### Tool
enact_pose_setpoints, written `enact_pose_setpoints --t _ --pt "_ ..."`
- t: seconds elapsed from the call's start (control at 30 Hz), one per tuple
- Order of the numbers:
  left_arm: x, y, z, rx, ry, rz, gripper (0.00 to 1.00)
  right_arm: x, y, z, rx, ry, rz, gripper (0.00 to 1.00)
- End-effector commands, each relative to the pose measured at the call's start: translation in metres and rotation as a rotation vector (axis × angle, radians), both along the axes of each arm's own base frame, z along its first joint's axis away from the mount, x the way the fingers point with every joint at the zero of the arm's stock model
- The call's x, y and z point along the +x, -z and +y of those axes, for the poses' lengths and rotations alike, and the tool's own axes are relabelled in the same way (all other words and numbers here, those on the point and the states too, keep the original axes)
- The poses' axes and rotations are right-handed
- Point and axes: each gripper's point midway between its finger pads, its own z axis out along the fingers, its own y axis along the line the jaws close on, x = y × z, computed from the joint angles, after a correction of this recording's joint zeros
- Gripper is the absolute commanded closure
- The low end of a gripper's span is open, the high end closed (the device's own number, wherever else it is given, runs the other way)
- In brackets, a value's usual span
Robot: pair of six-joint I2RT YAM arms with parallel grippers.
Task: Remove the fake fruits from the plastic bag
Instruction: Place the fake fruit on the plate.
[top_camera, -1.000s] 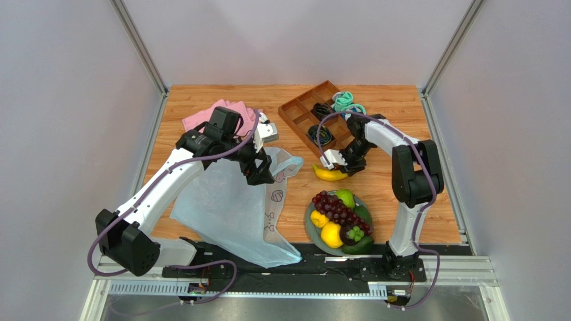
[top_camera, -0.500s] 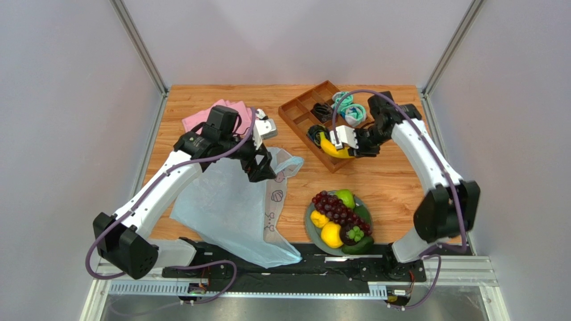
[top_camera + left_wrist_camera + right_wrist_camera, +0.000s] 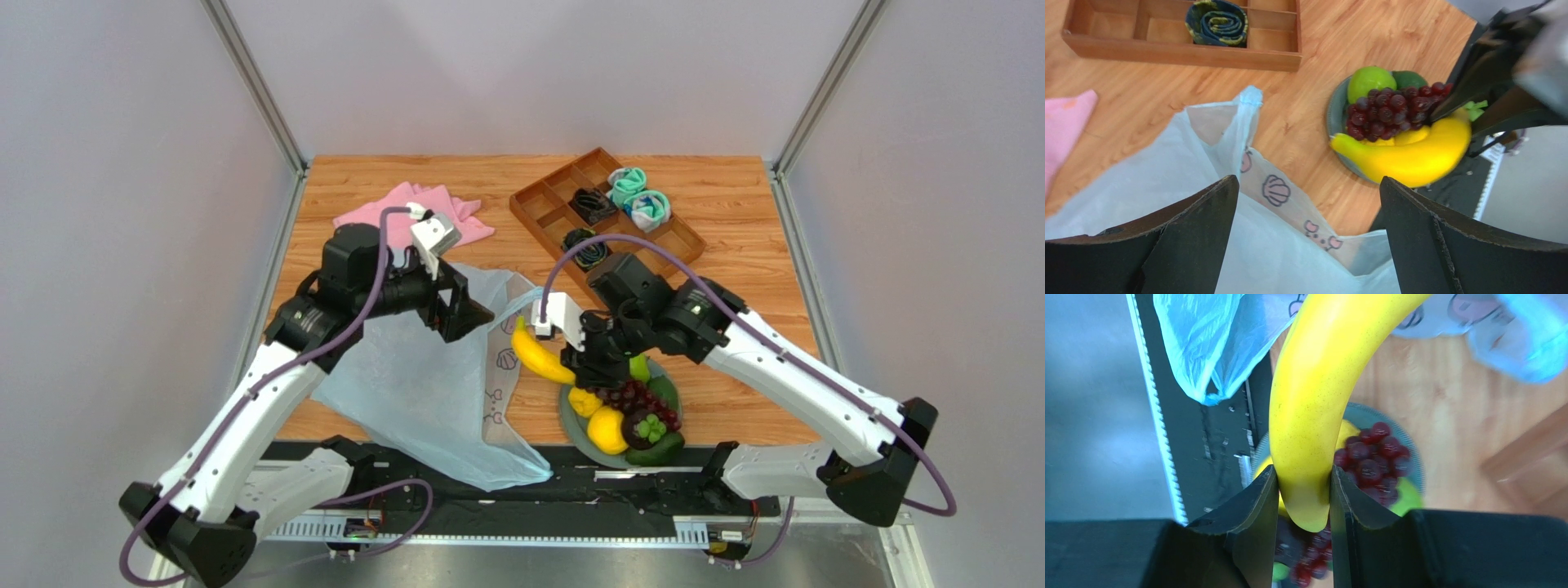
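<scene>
My right gripper (image 3: 584,353) is shut on a yellow banana (image 3: 537,352), holding it by one end (image 3: 1303,478) just above the left edge of a grey plate (image 3: 563,414). On the plate lie a dark grape bunch (image 3: 632,395), a lime-green apple (image 3: 637,364), a lemon (image 3: 606,430) and an avocado (image 3: 660,448). The pale-blue plastic bag (image 3: 411,380) lies flat on the table to the plate's left. Over the bag's top edge hangs my left gripper (image 3: 463,312), open wide with nothing between its fingers (image 3: 1308,181); the bag's printed side (image 3: 1278,191) lies below it.
A wooden compartment tray (image 3: 548,203) stands at the back, with rolled socks (image 3: 639,196) in it. A pink cloth (image 3: 411,206) lies at the back left. The table's front rail (image 3: 589,472) runs right in front of the plate.
The right arm has swung the banana from beside the wooden tray forward to the plate's left edge. The left arm has drawn back a little to the left, jaws still open.
</scene>
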Motion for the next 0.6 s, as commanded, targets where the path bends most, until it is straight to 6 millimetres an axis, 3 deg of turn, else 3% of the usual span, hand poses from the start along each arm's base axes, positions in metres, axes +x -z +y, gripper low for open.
enact_pose_setpoints --t 0.0,0.03,0.07,0.1,0.17,0.27,0.4,0.57 --pt "-0.023 -0.004 0.007 -0.131 -0.084 0.115 0.09 -0.017 0.022 0.027 -0.034 0.249 0.179 0.90" --pt "-0.032 -0.002 0.008 -0.147 -0.073 0.136 0.10 -0.028 0.026 0.035 -0.033 0.236 0.220 0.92" --pt "-0.037 0.012 0.007 -0.142 -0.062 0.178 0.11 -0.035 0.035 0.039 -0.043 0.292 0.274 0.98" --pt "-0.045 0.016 0.004 -0.161 -0.031 0.212 0.13 -0.034 0.036 0.050 -0.011 0.313 0.279 1.00" --pt "-0.056 0.036 0.002 -0.174 -0.002 0.292 0.20 -0.042 0.046 0.060 -0.023 0.371 0.286 1.00" --pt "-0.069 0.054 -0.007 -0.225 0.043 0.439 0.20 -0.042 0.061 0.066 -0.032 0.470 0.279 1.00" --pt "-0.068 0.079 -0.016 -0.272 -0.021 0.661 0.18 -0.030 0.073 0.063 -0.051 0.639 0.258 1.00" --pt "-0.057 0.114 -0.016 -0.262 -0.172 0.835 0.21 -0.023 0.071 0.056 -0.032 0.683 0.214 1.00"
